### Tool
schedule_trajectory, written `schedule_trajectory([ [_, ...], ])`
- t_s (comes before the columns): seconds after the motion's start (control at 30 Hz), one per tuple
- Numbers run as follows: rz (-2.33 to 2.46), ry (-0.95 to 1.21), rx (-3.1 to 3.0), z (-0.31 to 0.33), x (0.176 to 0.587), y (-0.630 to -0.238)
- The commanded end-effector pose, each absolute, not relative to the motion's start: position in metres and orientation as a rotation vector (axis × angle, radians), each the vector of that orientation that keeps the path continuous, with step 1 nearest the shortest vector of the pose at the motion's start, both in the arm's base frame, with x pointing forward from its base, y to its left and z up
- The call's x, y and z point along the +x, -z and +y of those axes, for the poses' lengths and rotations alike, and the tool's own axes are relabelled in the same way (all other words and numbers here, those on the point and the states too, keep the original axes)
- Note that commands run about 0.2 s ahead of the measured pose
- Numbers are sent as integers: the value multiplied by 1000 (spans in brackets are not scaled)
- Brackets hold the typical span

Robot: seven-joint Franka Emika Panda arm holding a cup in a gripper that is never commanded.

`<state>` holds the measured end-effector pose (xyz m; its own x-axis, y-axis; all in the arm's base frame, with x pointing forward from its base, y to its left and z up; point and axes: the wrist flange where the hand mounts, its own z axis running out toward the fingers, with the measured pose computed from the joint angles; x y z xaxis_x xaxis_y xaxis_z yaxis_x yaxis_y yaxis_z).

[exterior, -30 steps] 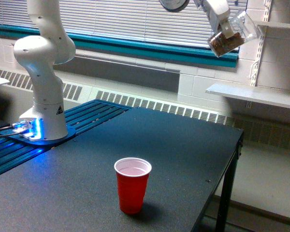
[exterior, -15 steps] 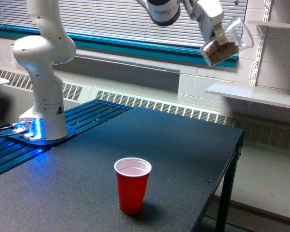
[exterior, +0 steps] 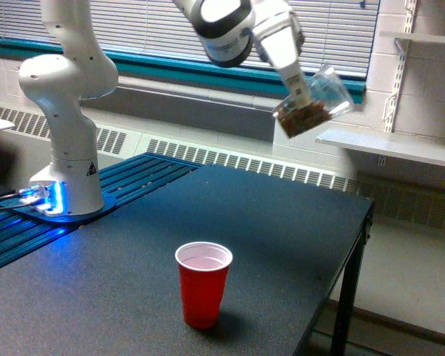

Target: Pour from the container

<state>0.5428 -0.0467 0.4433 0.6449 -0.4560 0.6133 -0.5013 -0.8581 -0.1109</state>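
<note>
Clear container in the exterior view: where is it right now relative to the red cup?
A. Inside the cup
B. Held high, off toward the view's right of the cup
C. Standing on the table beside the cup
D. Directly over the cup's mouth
B: the gripper holds the clear container tilted, high above the table, up and right of the red cup.

A white robot arm [exterior: 63, 111] rises from its base at the exterior view's left, arches out of frame, and reaches back down toward the right. Its gripper [exterior: 302, 95] points down and rightward, high above the table, fingers clamped on the container [exterior: 311, 104], which is tilted.
</note>
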Motion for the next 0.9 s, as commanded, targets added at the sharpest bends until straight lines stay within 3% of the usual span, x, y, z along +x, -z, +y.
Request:
schedule_trajectory([
  [0.03,-886,-1023,2755,-76,524,-437],
  [0.9,-996,-823,2599,-196,451,-377],
])
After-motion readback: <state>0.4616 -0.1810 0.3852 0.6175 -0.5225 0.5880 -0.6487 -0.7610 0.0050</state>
